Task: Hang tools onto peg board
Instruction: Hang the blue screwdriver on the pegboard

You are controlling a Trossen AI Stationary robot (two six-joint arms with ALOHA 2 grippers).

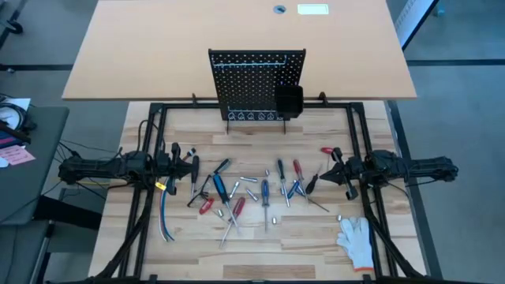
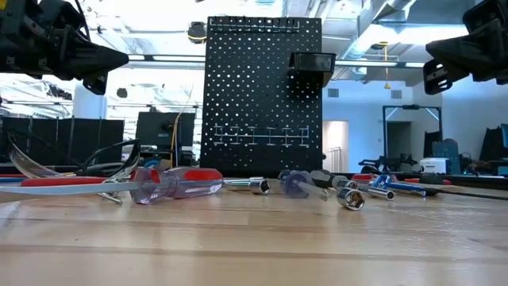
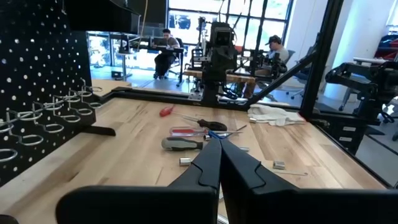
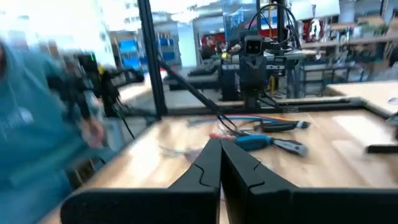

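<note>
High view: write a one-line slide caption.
Tools lie scattered before an empty peg board; left gripper and right gripper are shut.

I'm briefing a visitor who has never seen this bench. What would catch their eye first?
First the black peg board, upright at the table's far edge with a small black bin on it and nothing hung yet. Next the tools scattered across the wooden table before it. The left gripper and right gripper flank the pile, both shut and empty.
</note>
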